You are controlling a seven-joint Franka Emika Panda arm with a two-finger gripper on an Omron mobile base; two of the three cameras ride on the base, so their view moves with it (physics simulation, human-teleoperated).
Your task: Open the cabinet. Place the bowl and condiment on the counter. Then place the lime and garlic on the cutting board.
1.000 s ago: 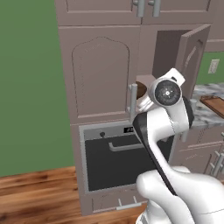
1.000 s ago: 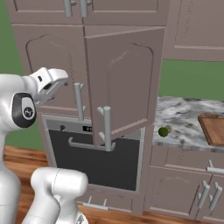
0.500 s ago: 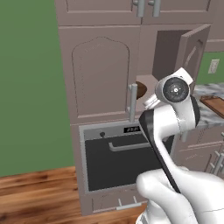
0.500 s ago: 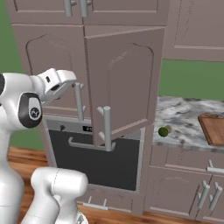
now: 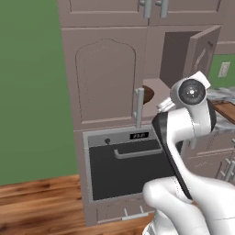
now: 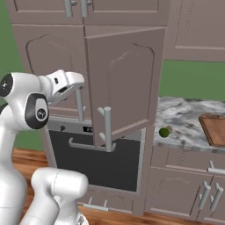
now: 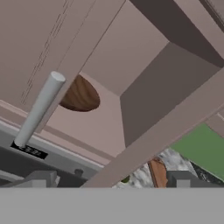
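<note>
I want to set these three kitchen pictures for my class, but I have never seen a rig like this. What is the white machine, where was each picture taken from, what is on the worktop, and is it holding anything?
The white machine is a robot arm on a base that can drive, in a computer-drawn kitchen. Two cameras sit on the base behind the arm, one to its left and one to its right, so they show the same scene from two sides. The third camera rides on the hand and looks along the end effector, whose two grey fingertips rise at the bottom of that picture.

The tall cabinet's door stands open above an oven. Inside, part of a brown wooden bowl shows on the shelf. On the marble counter to the right lie a small green lime and a wooden cutting board.

The end effector is open and holds nothing.
</note>
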